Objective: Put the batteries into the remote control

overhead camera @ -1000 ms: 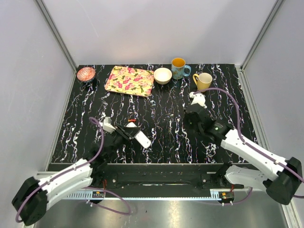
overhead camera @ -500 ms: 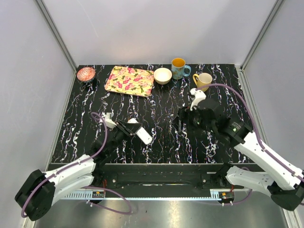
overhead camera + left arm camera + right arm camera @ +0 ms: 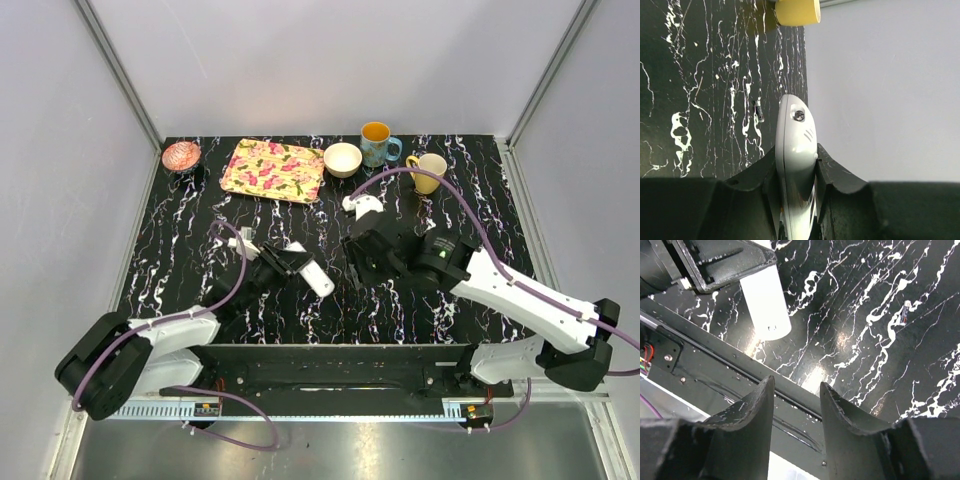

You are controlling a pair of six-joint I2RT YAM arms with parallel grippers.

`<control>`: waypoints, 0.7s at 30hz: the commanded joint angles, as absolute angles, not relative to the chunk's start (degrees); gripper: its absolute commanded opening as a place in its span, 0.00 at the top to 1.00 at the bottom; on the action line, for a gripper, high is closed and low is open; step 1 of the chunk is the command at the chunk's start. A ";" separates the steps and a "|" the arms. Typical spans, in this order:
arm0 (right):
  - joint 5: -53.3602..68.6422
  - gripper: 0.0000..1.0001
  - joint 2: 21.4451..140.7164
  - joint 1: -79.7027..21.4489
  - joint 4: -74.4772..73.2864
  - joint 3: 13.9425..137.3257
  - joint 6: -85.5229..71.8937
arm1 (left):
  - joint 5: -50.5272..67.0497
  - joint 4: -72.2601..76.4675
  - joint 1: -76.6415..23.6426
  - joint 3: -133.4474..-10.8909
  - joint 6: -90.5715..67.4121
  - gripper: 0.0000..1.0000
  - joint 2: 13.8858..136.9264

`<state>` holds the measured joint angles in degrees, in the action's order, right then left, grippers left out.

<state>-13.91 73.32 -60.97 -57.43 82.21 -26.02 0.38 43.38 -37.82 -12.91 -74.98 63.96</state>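
Note:
The remote control (image 3: 312,276), a slim white bar, is clamped on edge between my left gripper's (image 3: 288,263) fingers and held just over the black marble table (image 3: 330,215). In the left wrist view the remote control (image 3: 796,135) sticks out past the left gripper (image 3: 796,148), rounded end forward. My right gripper (image 3: 356,262) is close to the remote's right, open and empty. In the right wrist view the right gripper (image 3: 796,381) hangs over the table's front rail, with the remote control (image 3: 765,305) ahead to the left. One small battery (image 3: 905,311) lies on the table; the same battery (image 3: 759,111) shows beyond the remote.
Along the back of the table stand a pink dish (image 3: 181,155), a floral tray (image 3: 272,168), a white bowl (image 3: 343,159), a blue mug (image 3: 377,143) and a yellow mug (image 3: 428,170). Grey walls close in both sides. A black metal rail (image 3: 740,375) runs along the near edge.
My right arm has swung left from beside the yellow mug to just right of the remote, and its jaws have opened. The left gripper has carried the remote slightly right and farther in.

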 commanded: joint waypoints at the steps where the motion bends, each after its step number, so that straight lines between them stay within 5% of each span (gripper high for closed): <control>1: -19.94 1.00 73.83 -63.54 -59.41 83.50 -28.83 | 4.66 55.72 -37.62 -15.12 -78.49 1.00 66.79; 4: -20.74 1.00 72.87 -63.81 -57.84 81.92 -29.53 | 4.66 55.55 -37.62 -15.03 -78.31 1.00 66.45; 5: -21.35 0.90 72.69 -63.81 -57.57 81.22 -29.97 | 4.57 55.37 -37.62 -14.77 -78.31 1.00 66.10; 6: -22.05 0.58 72.42 -63.90 -57.31 80.78 -30.49 | 4.31 55.11 -37.70 -14.68 -78.14 1.00 65.66; 9: -25.65 0.17 71.11 -63.81 -55.29 77.97 -31.37 | 3.69 53.62 -37.71 -13.98 -77.78 1.00 63.99; 11: -29.69 0.01 69.44 -63.90 -52.48 74.56 -31.82 | 3.60 52.74 -37.62 -13.28 -77.26 1.00 62.67; 21: -43.41 0.04 68.47 -63.37 -47.02 70.92 -36.39 | 2.99 49.66 -37.62 -10.55 -77.26 1.00 58.54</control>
<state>-34.24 69.19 -63.59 -50.48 69.84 -33.89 3.03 47.42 -37.82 -10.96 -77.06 60.84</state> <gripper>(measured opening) 0.991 0.300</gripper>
